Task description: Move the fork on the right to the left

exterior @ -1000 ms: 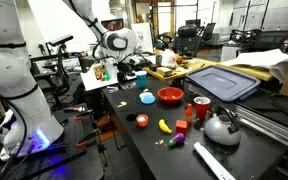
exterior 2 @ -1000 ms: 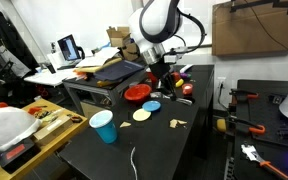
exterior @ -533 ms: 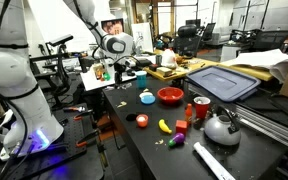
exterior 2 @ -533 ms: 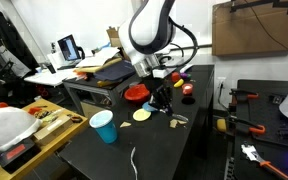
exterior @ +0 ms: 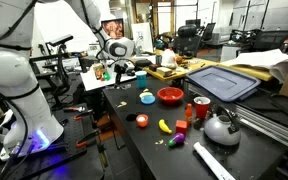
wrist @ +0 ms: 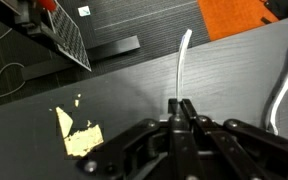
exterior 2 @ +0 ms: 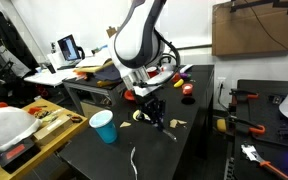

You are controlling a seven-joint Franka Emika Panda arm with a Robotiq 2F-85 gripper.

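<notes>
Fingers (wrist: 189,113): two slim, dark, matte bars with blunt tips, closed on the fork. Black linkage spreads out below them in my wrist view. In an exterior view they reach down close to the table (exterior 2: 104,160).
Fork (wrist: 182,62): a thin, pale, glossy strip, slightly bowed, held between the fingers above the table. Its near end is pinched between their tips. The tines are too small for me to make out.
Second utensil (wrist: 284,85): just as pale and slim, with a gentle S-curve. It lies near the right edge of my wrist view, apart from the fork.
Table surface: flat and black, with a faint streaky grain and a dull sheen.
Yellow scrap (wrist: 79,135): flat, ragged-edged and crumbly-looking, with loose crumbs beside it. It sits to the left of the fingers in my wrist view.
Orange patch (wrist: 242,18): plain, matte and straight-edged, at the top of my wrist view. I cannot tell its material.
Blue cup (exterior 2: 103,127): smooth, tapered and open-topped, standing upright on the table, well apart from the fingers.
Red bowl (exterior: 170,95): round and glossy, with a shallow open mouth.
Kettle (exterior: 221,127): rounded, shiny metal, with a dark handle arching over it.
</notes>
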